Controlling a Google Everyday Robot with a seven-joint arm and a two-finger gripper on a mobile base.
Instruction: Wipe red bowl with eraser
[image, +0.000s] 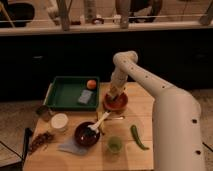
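The red bowl (116, 102) sits on the wooden table (140, 112), right of the green tray. My gripper (114, 93) hangs straight over the bowl, its tip down inside the rim. A small pale tan block, the eraser (114, 94), shows at the gripper's tip against the bowl's inside. The white arm reaches in from the lower right.
A green tray (65, 92) holds a grey-blue pad (84, 96) and an orange ball (91, 84). A dark maroon bowl (86, 134) with a white spoon (100, 121) stands in front. A green cup (115, 144), a green pepper (137, 137), a white cup (59, 121) and a tin (43, 112) are nearby.
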